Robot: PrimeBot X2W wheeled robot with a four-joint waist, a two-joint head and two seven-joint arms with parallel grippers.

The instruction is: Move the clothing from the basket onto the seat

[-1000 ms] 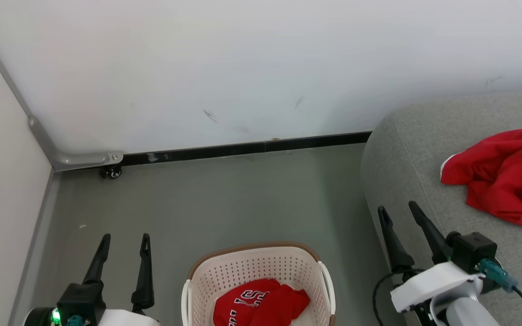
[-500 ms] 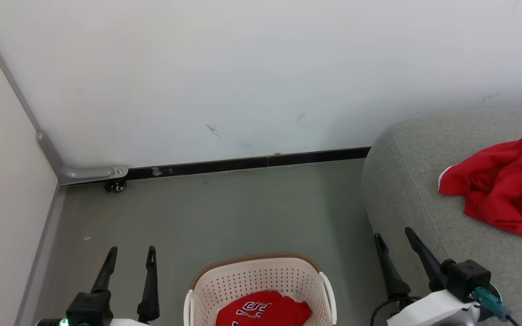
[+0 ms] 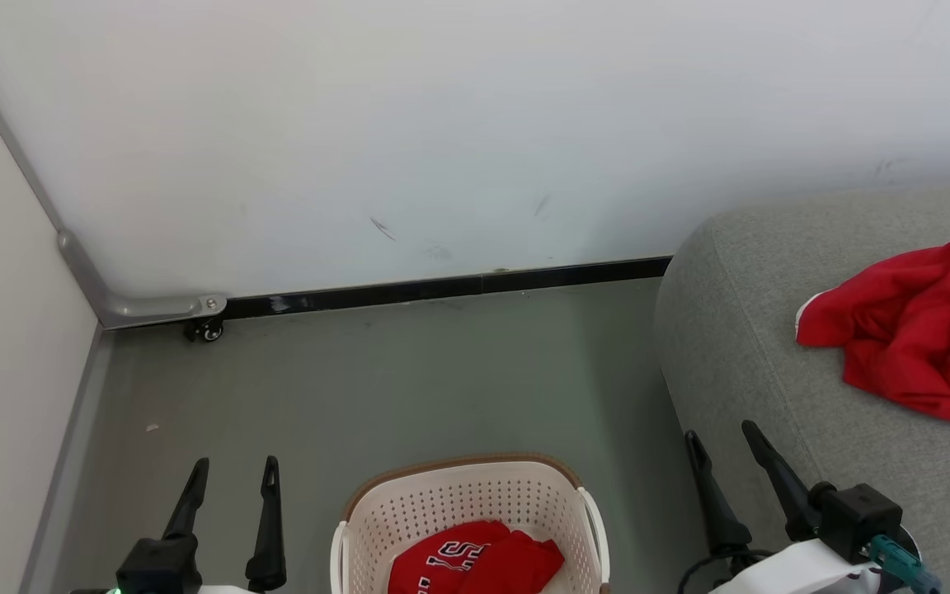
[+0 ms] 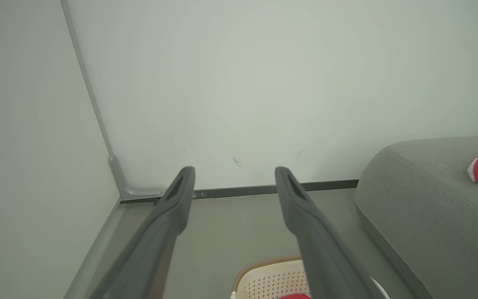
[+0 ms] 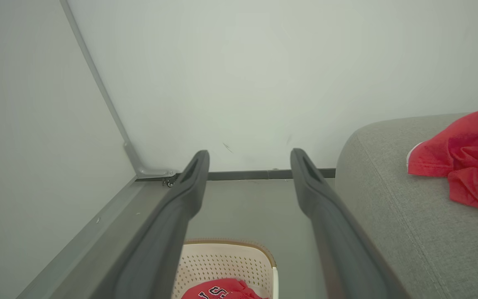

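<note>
One red jersey [image 3: 475, 563] with dark, white-edged lettering lies crumpled in the bottom of the cream basket [image 3: 458, 462], which stands on the floor [image 3: 409, 379] between the two arms. A second red garment [image 3: 908, 330] with white trim already lies heaped on the grey seat [image 3: 731, 346] to the robot's right, well apart from the basket. The left gripper [image 3: 236, 462] hangs left of the basket and the right gripper [image 3: 721, 431] beside the seat's rounded edge, both with jaws spread wide and nothing between them. The jersey looks light, limp and thin. It should bunch and drape rather than hold a shape, and it is not fragile, so a pinch on a raised fold near the top of the heap, taking several layers at once, would probably lift it whole; a trailing hem could catch on the rim. The bundle's long axis runs roughly across the basket, left to right in the head view, with the lettering slanting up toward the right, though its near part is cut off by the frame edge, so its full extent is unsure.
</note>
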